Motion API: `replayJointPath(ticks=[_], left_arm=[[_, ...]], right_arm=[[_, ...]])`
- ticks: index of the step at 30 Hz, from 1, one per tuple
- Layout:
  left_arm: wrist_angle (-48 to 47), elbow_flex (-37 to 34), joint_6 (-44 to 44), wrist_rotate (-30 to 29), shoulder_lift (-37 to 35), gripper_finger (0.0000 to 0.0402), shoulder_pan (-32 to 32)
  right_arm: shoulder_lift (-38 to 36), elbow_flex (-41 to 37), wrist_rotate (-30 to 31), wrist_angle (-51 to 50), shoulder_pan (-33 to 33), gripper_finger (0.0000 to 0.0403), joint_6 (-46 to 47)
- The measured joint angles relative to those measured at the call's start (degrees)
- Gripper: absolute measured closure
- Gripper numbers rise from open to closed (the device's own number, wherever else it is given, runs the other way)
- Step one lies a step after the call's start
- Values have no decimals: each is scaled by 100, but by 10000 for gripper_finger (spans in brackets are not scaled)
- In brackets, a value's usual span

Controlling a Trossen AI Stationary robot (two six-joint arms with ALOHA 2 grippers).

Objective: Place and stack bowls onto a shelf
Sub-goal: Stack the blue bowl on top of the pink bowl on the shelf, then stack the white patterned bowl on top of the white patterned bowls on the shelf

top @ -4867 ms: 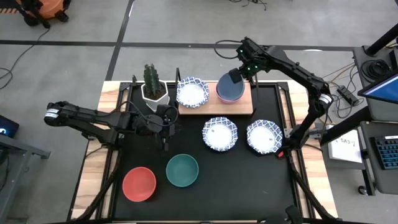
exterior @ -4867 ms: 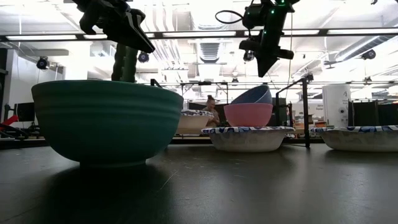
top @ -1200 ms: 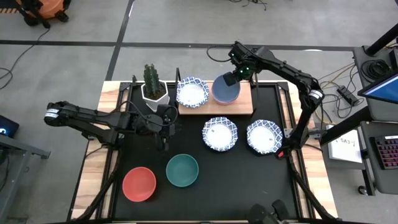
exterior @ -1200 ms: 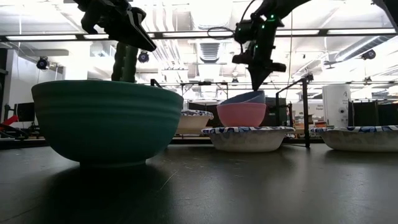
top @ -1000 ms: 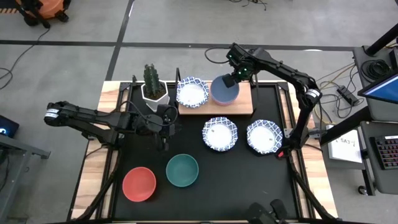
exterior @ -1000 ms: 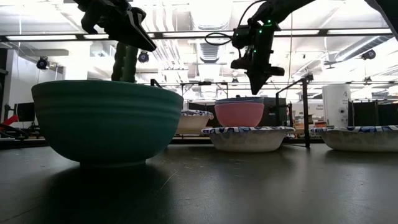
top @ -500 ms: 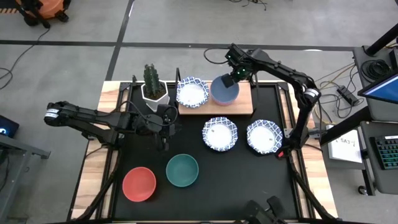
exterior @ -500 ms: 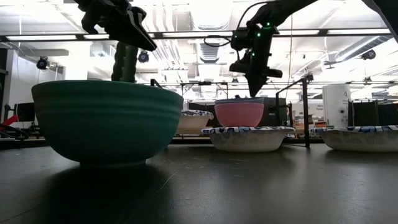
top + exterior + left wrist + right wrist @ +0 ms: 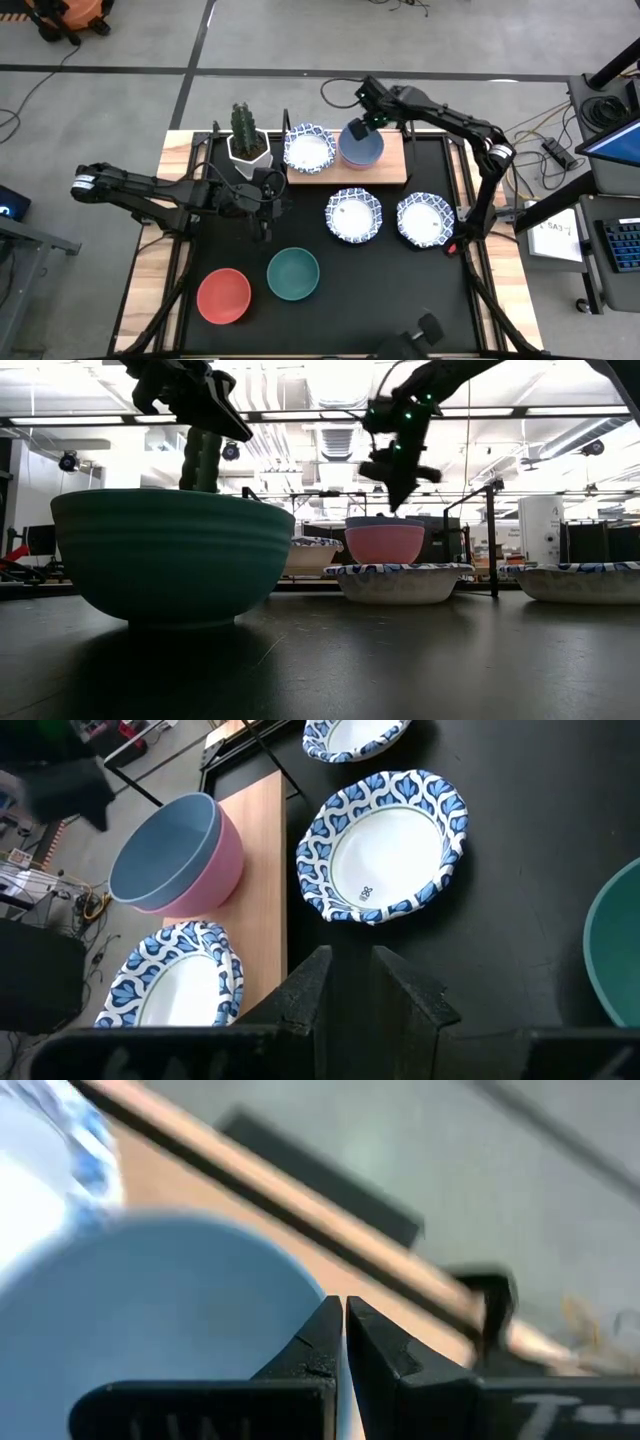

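The blue bowl (image 9: 362, 146) sits level, nested in the pink bowl (image 9: 385, 544), at the middle of the wooden shelf (image 9: 396, 166). A white bowl with a blue pattern (image 9: 309, 148) stands beside them on the shelf's left part. My right gripper (image 9: 356, 130) is shut and empty. It hovers just above the blue bowl's far-left rim, and the low view (image 9: 397, 506) shows it clear of the rim. My left gripper (image 9: 265, 222) hangs open and empty over the mat, left of the shelf. The stack also shows in the left wrist view (image 9: 165, 850).
Two patterned bowls (image 9: 353, 215) (image 9: 425, 220) stand on the black mat in front of the shelf. A green bowl (image 9: 293, 274) and a red bowl (image 9: 223, 296) stand near the front left. A cactus in a white pot (image 9: 247, 142) stands left of the shelf.
The blue bowl, which was tilted in the pink bowl, has settled level into it. My right gripper has stayed shut and gone toward the table's left along the bowl's far rim, and it now stands clear above the rim.
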Motion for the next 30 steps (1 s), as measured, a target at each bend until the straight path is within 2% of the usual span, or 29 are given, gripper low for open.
replayJointPath(ticks=[8, 13, 19, 30], left_arm=[[-119, 0, 0, 0, 0, 345, 0], [-164, 0, -6, 0, 0, 345, -2], [-181, 0, -17, 0, 0, 345, -2], [-175, 0, -24, 0, 0, 345, -2]], right_arm=[[-25, -771, 581, 2394, 651, 394, -495], [-25, -1405, 599, 3616, 794, 394, -637], [-25, -1866, 603, 3958, 806, 394, -613], [-159, -1839, 596, 4083, 926, 394, -754]])
